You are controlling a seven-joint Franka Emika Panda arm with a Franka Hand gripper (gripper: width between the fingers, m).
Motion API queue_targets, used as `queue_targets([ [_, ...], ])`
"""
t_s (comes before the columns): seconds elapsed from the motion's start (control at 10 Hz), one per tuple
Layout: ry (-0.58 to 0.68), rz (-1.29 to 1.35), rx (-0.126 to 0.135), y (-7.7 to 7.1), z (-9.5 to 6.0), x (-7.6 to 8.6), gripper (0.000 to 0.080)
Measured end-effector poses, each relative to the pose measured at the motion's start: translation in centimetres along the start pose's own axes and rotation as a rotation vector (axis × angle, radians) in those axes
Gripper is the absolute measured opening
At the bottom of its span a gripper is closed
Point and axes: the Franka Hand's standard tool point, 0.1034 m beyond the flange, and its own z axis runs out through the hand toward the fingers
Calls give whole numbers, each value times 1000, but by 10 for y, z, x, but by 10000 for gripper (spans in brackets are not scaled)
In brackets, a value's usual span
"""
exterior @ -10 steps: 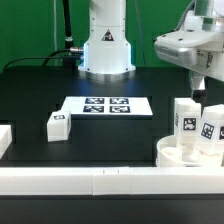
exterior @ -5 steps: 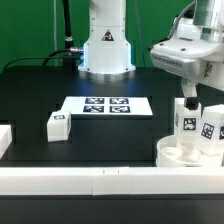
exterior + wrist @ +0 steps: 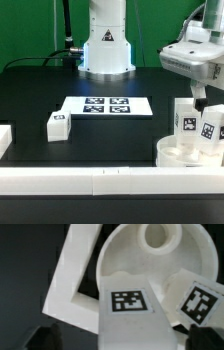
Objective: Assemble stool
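While the gripper (image 3: 201,103) hangs with fingers spread above an upright, tagged white block leg (image 3: 186,123), the smooth round seat (image 3: 170,153) sits just behind the long rail (image 3: 100,182).

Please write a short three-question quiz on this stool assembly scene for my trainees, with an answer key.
1. True or false: a loose leg lies on the table, to the exterior view's left of the marker board.
2. How many tagged legs show standing upright in the seat? A none, B two, C five.
3. What does the pincer hover above?
Key: 1 true; 2 B; 3 the tagged legs in the seat.
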Motion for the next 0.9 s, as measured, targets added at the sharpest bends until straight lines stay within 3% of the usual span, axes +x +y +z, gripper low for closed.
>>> queue_targets([
  [0.1,1,2,3,-1,2,-1,449],
  [0.2,1,5,5,-2,3,-3,449],
  [0.3,1,6,5,-2,3,-3,334],
  [0.7,2,65,5,-2,3,-4,334],
  [0.9,-2,333,30,-6,4,-6,334],
])
